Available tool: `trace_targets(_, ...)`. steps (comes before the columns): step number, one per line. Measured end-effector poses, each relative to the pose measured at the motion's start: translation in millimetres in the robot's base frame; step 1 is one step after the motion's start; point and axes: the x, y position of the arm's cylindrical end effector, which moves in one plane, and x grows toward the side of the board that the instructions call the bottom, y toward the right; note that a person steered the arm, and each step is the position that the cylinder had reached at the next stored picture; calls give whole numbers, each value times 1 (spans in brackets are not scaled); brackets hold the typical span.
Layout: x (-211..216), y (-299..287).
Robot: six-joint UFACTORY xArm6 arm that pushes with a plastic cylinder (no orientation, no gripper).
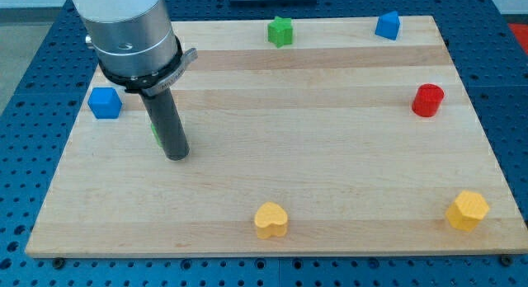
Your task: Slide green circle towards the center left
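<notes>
Here, rod upright, my tip [178, 157] beside mostly hidden green circle [154, 134].

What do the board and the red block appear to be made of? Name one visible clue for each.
The board looks like pale wood with a smooth, matt finish: long grain stripes run across it. The red block, a cylinder, is probably plastic: even, saturated colour with a slight sheen, though painted wood cannot be ruled out.

Pale wooden board [330, 180], blue perforated table [33, 114]
</notes>
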Motion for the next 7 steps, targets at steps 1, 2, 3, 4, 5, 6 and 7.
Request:
trace_targets(1,24,-1)
trace_targets(2,25,-15)
trace_targets(3,17,-23)
trace_targets(4,5,-23)
trace_targets(5,-3,-24)
trace_targets(6,-12,-27)
trace_targets(7,-23,-29)
